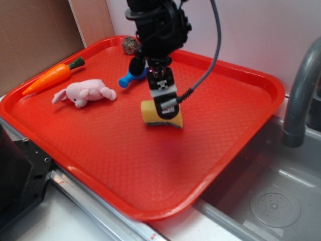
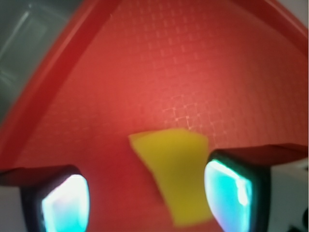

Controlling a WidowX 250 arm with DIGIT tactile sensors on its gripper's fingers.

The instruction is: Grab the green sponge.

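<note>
On red plastic tray (image 1: 241,105): yellow foam green sponge (image 1: 150,113), top hidden behind black gripper (image 1: 164,103); fingers (image 2: 227,191) spread wide around it, contact unclear, wrist view blurred.

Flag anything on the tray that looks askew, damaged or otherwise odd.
Little stands out. The sponge sits tilted on the tray, skewed between the open jaws of the gripper, nearer one pad. The plush and carrot lie on their sides; nothing is spilled or damaged.
</note>
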